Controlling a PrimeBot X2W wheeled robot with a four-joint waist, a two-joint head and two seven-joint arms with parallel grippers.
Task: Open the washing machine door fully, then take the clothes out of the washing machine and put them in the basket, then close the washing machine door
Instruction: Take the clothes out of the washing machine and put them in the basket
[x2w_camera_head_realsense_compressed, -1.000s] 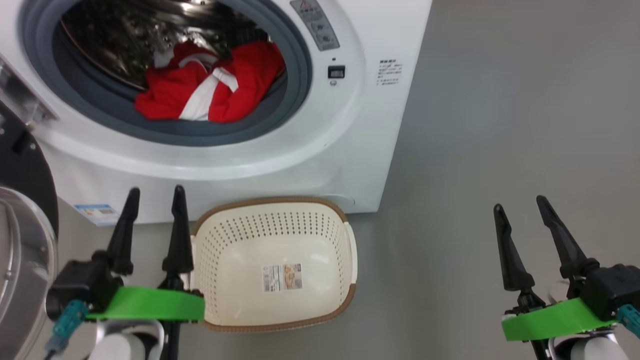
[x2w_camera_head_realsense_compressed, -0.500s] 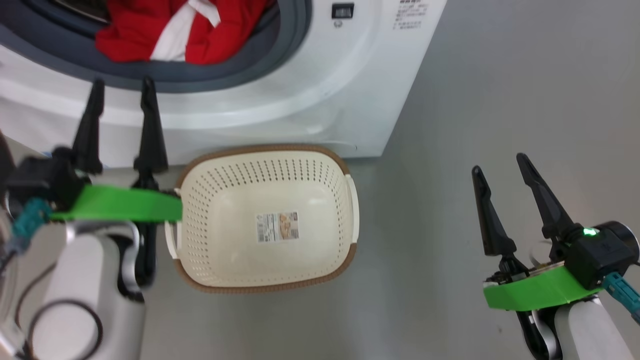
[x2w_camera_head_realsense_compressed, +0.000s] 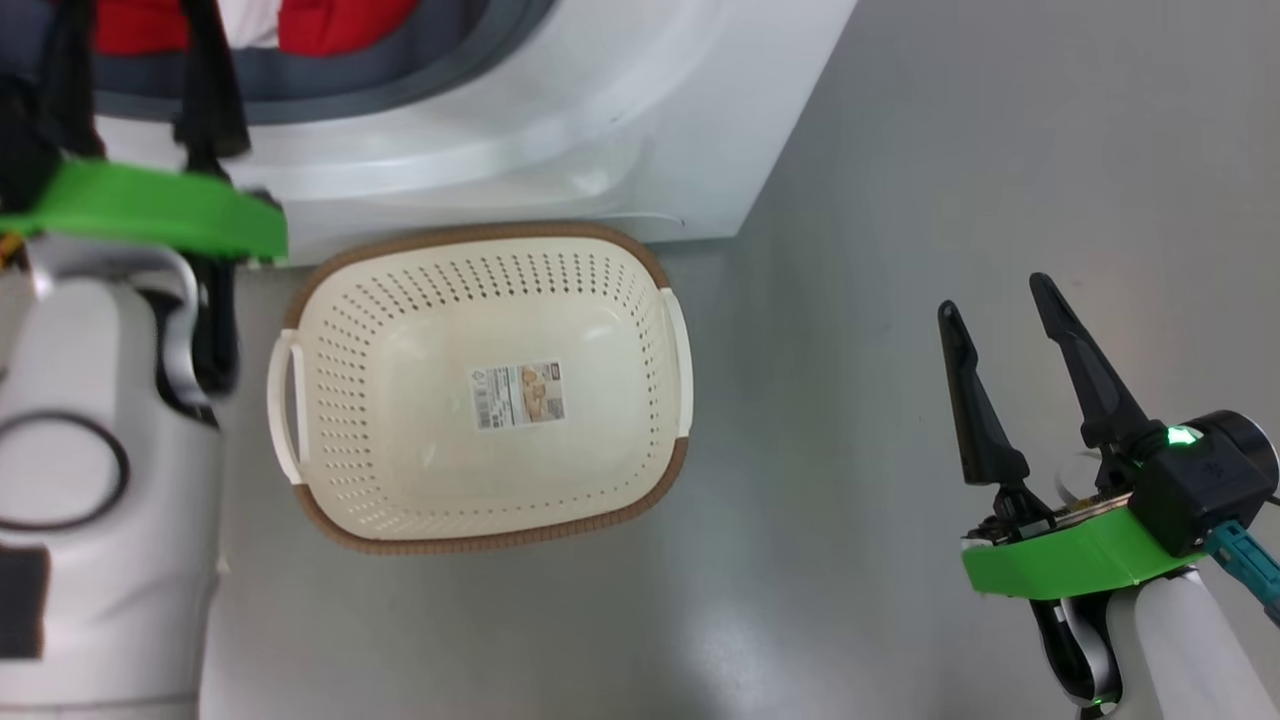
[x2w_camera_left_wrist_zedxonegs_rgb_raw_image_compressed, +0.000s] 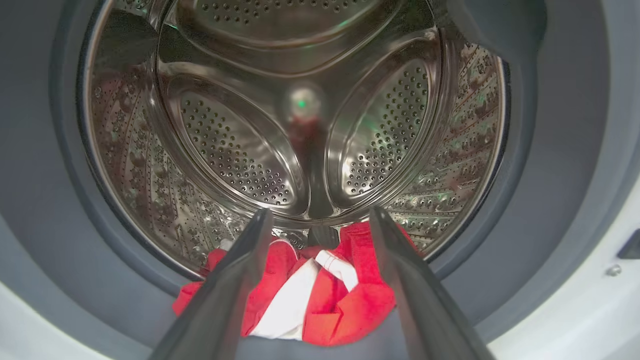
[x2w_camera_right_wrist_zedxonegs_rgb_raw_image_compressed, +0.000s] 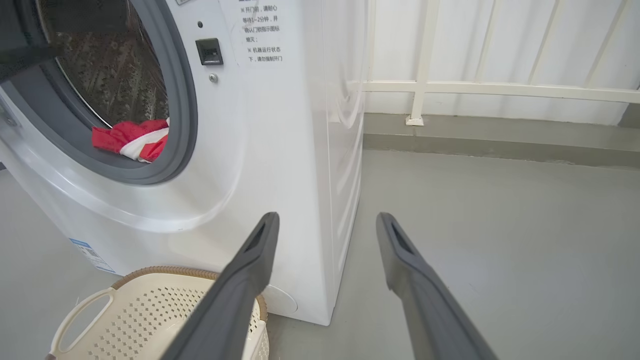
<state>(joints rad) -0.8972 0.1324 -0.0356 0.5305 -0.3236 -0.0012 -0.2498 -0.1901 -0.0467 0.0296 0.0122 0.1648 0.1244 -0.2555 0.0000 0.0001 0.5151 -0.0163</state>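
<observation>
You're looking at a laundry corner, white front-loading washing machine (x2w_camera_right_wrist_zedxonegs_rgb_raw_image_compressed: 300, 165) standing on bare grey floor (x2w_camera_right_wrist_zedxonegs_rgb_raw_image_compressed: 500, 225), cream basket (x2w_camera_head_realsense_compressed: 450, 290) at its foot, white railing (x2w_camera_right_wrist_zedxonegs_rgb_raw_image_compressed: 500, 89) against pale panelled wall (x2w_camera_right_wrist_zedxonegs_rgb_raw_image_compressed: 550, 40) behind.

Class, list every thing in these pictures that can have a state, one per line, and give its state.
Washer, mouth uncovered.
Clothes, heaped at the front of the drum, not held.
Basket, upright on the floor, nothing red in it.
Left end effector, open, aimed into the drum.
Right end effector, open, empty.
</observation>
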